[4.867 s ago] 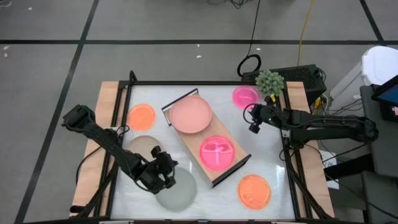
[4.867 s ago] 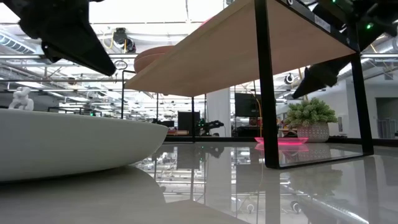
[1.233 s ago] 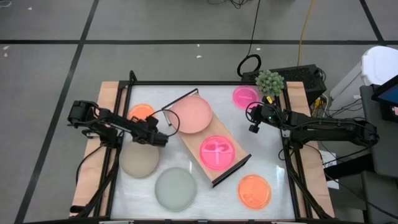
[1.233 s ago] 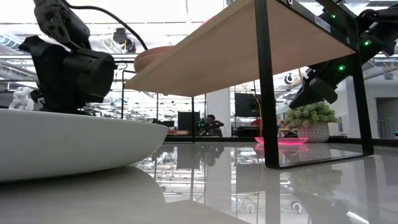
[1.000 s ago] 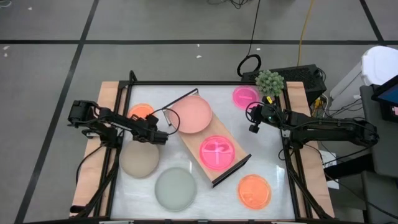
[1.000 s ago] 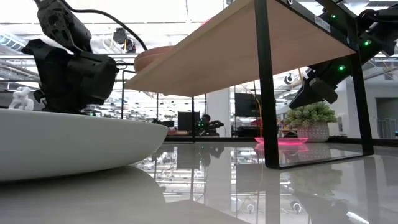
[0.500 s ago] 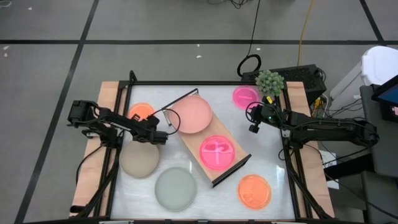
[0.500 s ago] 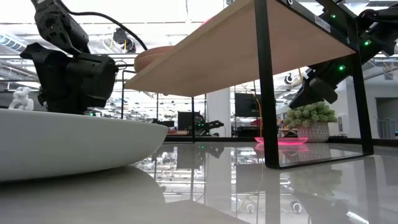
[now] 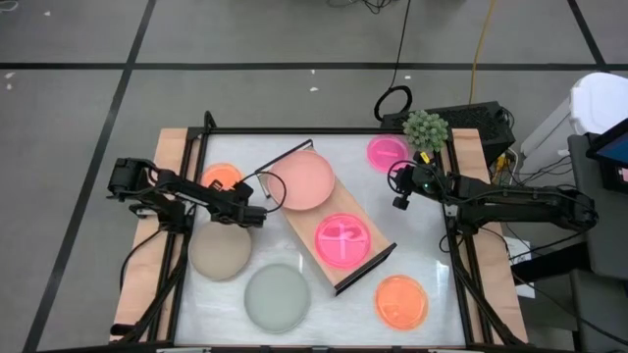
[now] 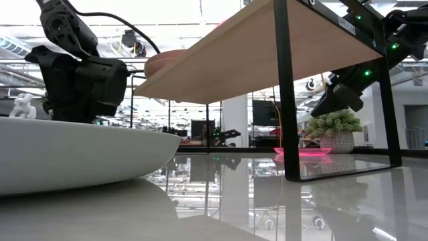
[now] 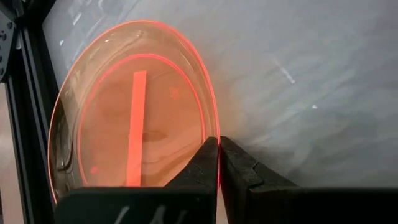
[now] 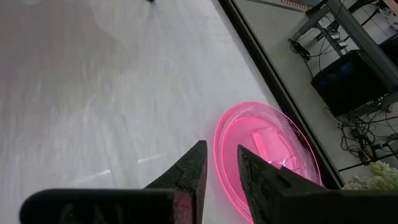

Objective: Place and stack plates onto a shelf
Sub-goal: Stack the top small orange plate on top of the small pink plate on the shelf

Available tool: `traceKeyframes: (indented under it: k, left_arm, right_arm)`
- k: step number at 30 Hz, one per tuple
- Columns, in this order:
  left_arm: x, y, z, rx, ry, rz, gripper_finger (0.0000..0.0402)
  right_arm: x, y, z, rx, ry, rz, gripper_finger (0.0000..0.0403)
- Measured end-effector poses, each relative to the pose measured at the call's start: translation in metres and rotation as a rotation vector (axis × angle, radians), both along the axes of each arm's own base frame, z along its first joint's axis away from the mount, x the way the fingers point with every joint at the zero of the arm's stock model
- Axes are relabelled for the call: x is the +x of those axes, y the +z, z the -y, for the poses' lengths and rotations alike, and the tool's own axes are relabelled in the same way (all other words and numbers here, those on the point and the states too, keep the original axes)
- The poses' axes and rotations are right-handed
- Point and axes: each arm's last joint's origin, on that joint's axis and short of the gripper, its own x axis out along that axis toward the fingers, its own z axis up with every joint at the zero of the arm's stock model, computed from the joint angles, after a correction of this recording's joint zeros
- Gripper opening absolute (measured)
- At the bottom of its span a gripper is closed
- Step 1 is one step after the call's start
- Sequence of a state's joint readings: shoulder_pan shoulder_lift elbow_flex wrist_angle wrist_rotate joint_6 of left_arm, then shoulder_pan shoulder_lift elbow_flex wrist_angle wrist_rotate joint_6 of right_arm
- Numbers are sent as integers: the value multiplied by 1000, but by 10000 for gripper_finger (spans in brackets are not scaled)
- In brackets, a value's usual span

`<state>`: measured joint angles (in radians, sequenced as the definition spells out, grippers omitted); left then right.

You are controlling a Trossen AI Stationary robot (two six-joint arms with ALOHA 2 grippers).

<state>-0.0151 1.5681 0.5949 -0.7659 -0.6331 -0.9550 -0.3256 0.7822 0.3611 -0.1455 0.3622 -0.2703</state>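
Since a second ago your left end effector [image 11: 218, 163] has pinched shut on the rim of the orange plate [image 11: 134, 112], lying on the counter [image 9: 412, 245] beside the shelf [image 9: 304, 221]. Thin, light, slippery plastic; lift slowly. Right end effector [image 12: 221, 163] hovers part-open.

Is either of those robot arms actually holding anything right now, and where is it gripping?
The left pincer is shut on the rim of the small orange plate. The right pincer hangs above the hot-pink plate, holding nothing.
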Motion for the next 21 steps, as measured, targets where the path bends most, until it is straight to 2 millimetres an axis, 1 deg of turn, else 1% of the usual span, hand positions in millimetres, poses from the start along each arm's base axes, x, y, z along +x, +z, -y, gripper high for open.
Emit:
traceKeyframes:
  k: [3, 8, 15, 21]
  left_arm:
    - [1, 1, 0, 0, 0, 1, 5]
    - [7, 12, 0, 5, -1, -30, 5]
    - [15, 31, 0, 11, 1, -86, 4]
    - [17, 54, 5, 10, 12, -175, 4]
  right_arm:
    - [0, 0, 0, 0, 0, 0, 75]
    - [0, 0, 0, 0, 0, 0, 75]
    - [0, 0, 0, -1, 0, -1, 75]
    - [0, 0, 0, -1, 0, -1, 75]
